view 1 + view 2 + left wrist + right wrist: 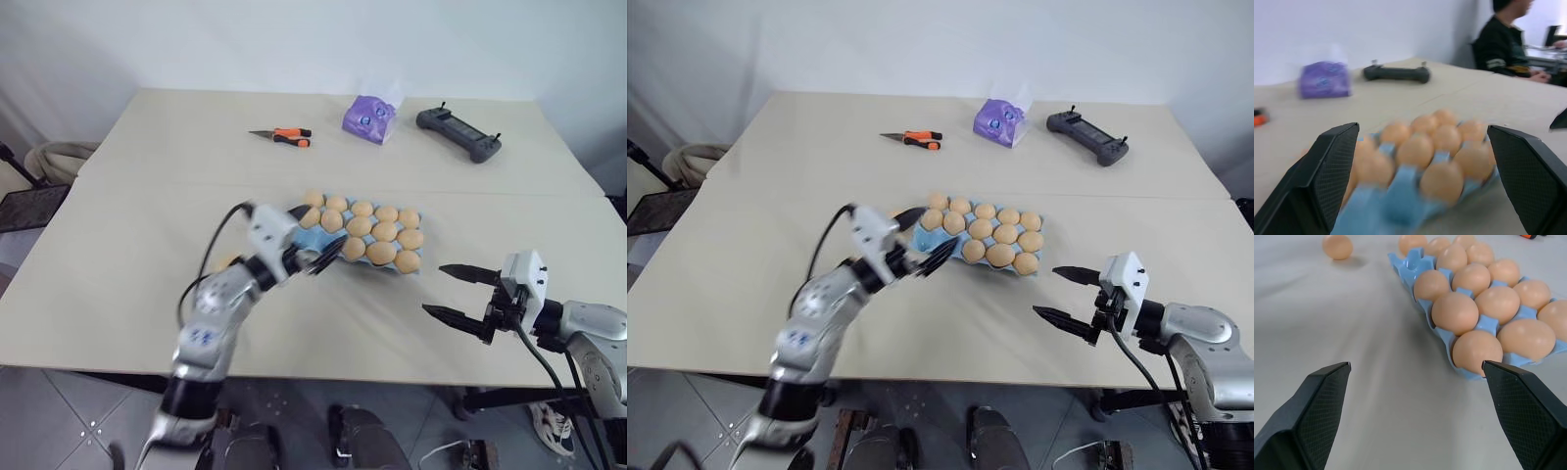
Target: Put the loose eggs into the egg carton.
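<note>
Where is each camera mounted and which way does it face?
Head stereo pair: looks forward and down over the table, egg carton, left end effector and right end effector.
Left wrist view: looks along its open fingers across the carton toward a purple pouch, a black controller and a seated person.
Right wrist view: looks between its open fingers at the carton and one loose egg.
All views share the carton.

The egg carton (pixel 364 235) is sitting mid-table (pixel 127 284), eggs filling its cups. One loose egg (pixel 1337 246) is lying to its left. Behind are lying pliers (pixel 282 136), pouch (pixel 368 117) and controller (pixel 458 132), left to right.
</note>
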Available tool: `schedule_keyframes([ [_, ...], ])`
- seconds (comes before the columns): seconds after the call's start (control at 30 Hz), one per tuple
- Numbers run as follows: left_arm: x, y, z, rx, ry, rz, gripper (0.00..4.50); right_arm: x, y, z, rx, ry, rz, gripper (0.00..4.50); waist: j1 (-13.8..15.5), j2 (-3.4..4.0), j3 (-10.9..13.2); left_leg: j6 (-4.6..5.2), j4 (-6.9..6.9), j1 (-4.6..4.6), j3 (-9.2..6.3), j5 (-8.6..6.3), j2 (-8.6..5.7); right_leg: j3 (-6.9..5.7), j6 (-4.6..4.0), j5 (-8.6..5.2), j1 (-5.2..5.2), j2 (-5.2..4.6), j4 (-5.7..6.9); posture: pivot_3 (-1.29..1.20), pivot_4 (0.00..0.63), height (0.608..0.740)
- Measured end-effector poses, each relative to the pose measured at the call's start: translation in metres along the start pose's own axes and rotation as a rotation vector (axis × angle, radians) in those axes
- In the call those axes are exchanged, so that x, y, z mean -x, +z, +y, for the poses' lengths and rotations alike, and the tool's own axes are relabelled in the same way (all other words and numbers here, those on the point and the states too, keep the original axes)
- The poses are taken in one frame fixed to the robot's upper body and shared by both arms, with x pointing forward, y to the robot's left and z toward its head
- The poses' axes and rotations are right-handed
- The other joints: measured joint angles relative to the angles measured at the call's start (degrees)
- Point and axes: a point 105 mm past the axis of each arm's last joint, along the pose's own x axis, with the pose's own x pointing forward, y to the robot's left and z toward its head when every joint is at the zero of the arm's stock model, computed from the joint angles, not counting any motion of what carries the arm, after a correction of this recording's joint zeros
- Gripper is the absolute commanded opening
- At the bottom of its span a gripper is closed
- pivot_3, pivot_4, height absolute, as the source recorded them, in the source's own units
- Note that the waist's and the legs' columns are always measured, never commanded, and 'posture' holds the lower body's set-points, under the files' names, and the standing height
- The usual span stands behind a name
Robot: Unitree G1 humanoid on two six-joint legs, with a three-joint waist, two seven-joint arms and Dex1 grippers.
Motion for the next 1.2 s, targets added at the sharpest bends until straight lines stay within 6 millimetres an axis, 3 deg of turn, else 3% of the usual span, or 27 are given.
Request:
schedule_keyframes([
  [0.2, 0.08, -0.016, 0.009, 0.042, 0.092, 0.11, 4.48, -0.002, 0.006, -0.002, 0.014, 0.025, -0.01, 4.5, 0.0, 0.0, 0.0, 0.0, 0.04, -0.04, 0.06, -0.03, -0.06, 0.01, -0.15, -0.08, 0.01, -0.14, -0.18, 0.0, 0.15, 0.74],
  [0.37, 0.133, -0.02, 0.026, 0.082, 0.224, 0.152, 4.48, -0.002, 0.005, -0.004, 0.006, 0.049, -0.013, 4.5, 0.0, -0.01, 0.0, 0.0, 0.02, -0.1, 0.07, -0.05, -0.08, 0.01, -0.61, -0.2, 0.02, -0.18, -0.41, 0.0, 0.15, 0.74],
  [0.6, 0.184, -0.017, 0.051, 0.067, 0.401, 0.176, 4.48, 0.0, 0.004, -0.006, 0.0, 0.062, -0.016, 4.5, -0.1, -0.02, 0.0, 0.03, -0.04, -0.13, 0.12, -0.08, -0.08, 0.01, -0.79, -0.27, 0.02, -0.2, -0.58, 0.0, 0.15, 0.74],
  [0.77, 0.183, -0.015, 0.065, 0.053, 0.42, 0.16, 4.48, -0.003, 0.009, -0.009, 0.02, 0.065, -0.026, 4.5, 0.0, -0.04, 0.0, 0.02, -0.04, -0.15, 0.12, -0.08, -0.08, 0.0, -0.81, -0.26, 0.01, -0.2, -0.58, 0.0, 0.15, 0.74],
  [1.0, 0.143, -0.014, 0.084, 0.041, 0.353, 0.117, 4.48, -0.006, 0.011, -0.01, 0.031, 0.067, -0.02, 4.5, 0.0, -0.05, 0.0, 0.0, -0.13, -0.14, 0.16, -0.09, -0.06, -0.05, -0.46, -0.04, -0.01, -0.21, -0.56, 0.0, 0.15, 0.74],
  [1.2, 0.115, -0.02, 0.084, 0.056, 0.243, 0.126, 4.48, -0.005, 0.008, -0.012, 0.027, 0.057, -0.01, 4.5, 0.0, -0.04, 0.0, 0.02, -0.21, -0.08, 0.16, -0.1, 0.08, -0.16, -0.24, 0.08, -0.08, -0.1, -0.42, 0.0, 0.15, 0.74],
])
